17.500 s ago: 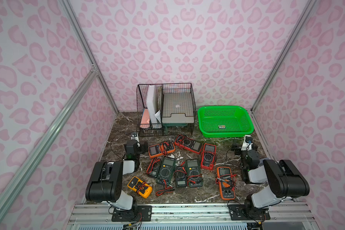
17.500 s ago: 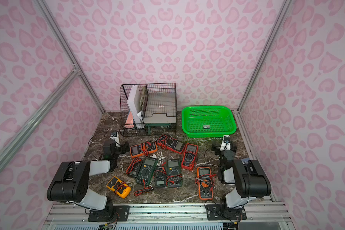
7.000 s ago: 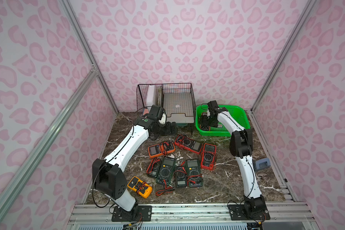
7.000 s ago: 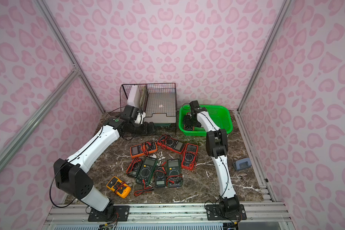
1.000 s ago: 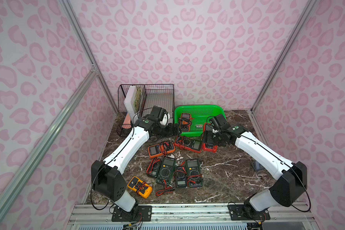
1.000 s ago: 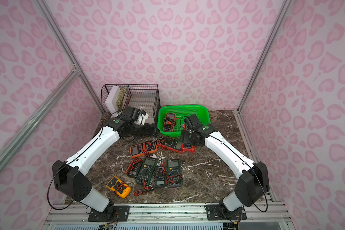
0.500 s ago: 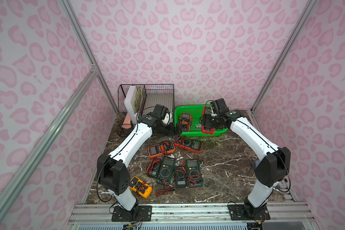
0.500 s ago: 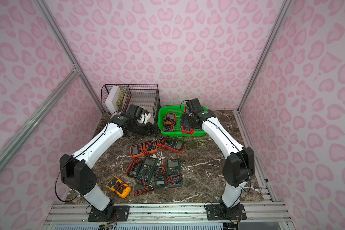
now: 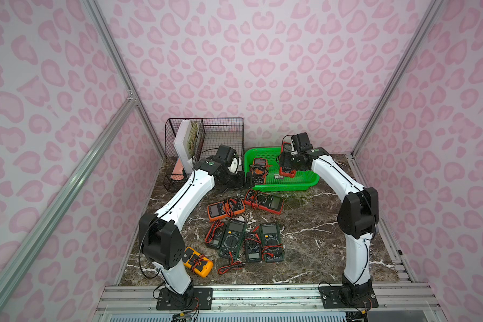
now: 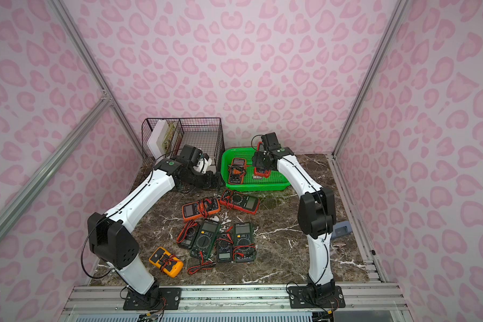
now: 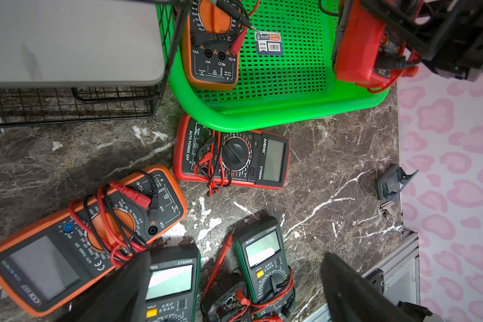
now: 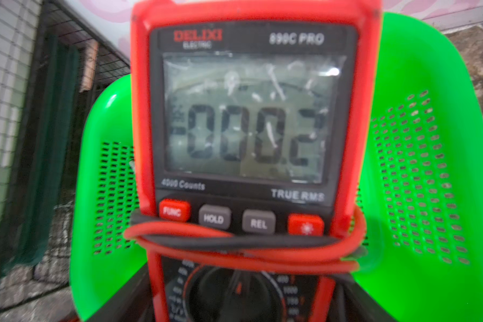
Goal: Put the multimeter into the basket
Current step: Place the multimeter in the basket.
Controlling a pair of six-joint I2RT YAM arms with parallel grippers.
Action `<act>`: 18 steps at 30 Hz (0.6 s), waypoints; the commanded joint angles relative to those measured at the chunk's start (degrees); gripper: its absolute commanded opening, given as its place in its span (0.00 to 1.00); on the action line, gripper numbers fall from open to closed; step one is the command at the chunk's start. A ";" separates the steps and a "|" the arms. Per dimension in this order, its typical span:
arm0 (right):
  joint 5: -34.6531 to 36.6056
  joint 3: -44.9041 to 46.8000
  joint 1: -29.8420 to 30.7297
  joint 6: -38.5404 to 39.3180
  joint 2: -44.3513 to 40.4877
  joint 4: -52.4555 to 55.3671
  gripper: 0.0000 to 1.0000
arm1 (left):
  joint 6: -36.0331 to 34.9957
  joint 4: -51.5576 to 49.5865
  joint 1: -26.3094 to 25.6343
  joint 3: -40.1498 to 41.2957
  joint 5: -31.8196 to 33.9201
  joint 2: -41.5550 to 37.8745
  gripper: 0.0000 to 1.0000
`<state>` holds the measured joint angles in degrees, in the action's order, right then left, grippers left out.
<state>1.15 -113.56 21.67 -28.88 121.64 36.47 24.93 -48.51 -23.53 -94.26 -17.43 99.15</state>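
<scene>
Right gripper (image 9: 289, 165) has carried red multimeter (image 9: 288, 173) over basket (image 9: 285, 187).

Black wire organiser (image 9: 221, 125) holding white board (image 9: 182, 142), dark marble tabletop (image 9: 313, 242), pink spotted walls (image 9: 262, 55)

1. A robot test cell, as it looks from my remote station: pink spotted panels (image 9: 262, 55) on aluminium struts (image 9: 113, 55) box in one small marble-look tabletop (image 9: 313, 245).
2. Two white arms (image 10: 140, 200) stand bolted to a metal rail (image 9: 262, 295) along the front edge, cables trailing from their bases.
3. Multimeters (image 9: 232, 239) with coiled test leads litter the surface I work over, the clutter of a lab bench.
</scene>
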 commanded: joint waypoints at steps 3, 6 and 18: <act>-0.88 -5.11 -0.66 2.25 4.96 -2.73 0.39 | -0.72 -0.95 0.06 0.08 0.62 0.21 0.99; -1.36 -7.71 -0.64 2.47 7.92 -1.73 0.40 | -0.67 -1.05 0.06 0.20 0.58 0.25 0.99; -2.60 -12.57 -0.34 2.98 15.99 1.62 0.46 | -0.35 -0.96 0.06 0.53 0.28 0.34 0.99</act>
<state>-1.17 -125.27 20.99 -26.68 137.45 39.11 24.95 -48.75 -23.53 -93.93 -17.04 99.46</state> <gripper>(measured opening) 0.831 0.985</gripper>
